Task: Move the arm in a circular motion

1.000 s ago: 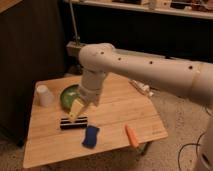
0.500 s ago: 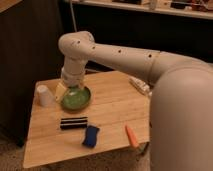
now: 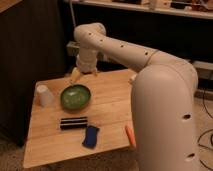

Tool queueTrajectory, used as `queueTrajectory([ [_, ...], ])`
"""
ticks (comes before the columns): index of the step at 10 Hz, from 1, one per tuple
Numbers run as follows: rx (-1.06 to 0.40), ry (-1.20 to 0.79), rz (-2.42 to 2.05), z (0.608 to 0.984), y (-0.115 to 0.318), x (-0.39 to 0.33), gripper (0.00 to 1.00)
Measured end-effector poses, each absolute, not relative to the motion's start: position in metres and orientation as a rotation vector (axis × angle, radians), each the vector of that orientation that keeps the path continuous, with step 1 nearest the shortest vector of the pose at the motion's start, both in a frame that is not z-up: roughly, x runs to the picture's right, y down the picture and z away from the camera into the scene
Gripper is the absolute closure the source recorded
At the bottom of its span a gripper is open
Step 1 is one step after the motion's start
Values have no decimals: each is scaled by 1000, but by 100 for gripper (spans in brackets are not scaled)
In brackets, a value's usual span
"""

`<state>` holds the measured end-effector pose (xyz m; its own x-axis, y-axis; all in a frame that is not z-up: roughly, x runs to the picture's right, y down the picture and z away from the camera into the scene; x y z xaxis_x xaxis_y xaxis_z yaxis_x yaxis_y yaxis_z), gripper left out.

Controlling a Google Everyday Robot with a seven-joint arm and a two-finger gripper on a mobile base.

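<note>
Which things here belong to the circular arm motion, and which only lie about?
Job: the arm, its gripper above the table's far edge, behind the green bowl.
Lying about: white cup, green bowl, black bar, blue block, orange stick.

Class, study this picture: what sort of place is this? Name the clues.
Likely a robotics lab or workshop: a white arm, its gripper near the wooden table's far edge, test items like a green bowl and white cup, and cables on the floor.
</note>
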<state>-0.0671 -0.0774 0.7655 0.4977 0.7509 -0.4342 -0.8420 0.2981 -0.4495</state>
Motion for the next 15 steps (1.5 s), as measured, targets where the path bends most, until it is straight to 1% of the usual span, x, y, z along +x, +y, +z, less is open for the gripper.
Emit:
queueTrajectory([
  [1,-659,185,1125,776,-88,-25,20],
  [3,-628,228,1202,785,-92,30,20],
  [7,-590,260,1373,783,-79,132,20],
  [11,-594,322,1448,750,-32,213,20],
  [13,-647,348,1384,719,12,218,20],
  [15,-710,316,1300,685,51,198,20],
])
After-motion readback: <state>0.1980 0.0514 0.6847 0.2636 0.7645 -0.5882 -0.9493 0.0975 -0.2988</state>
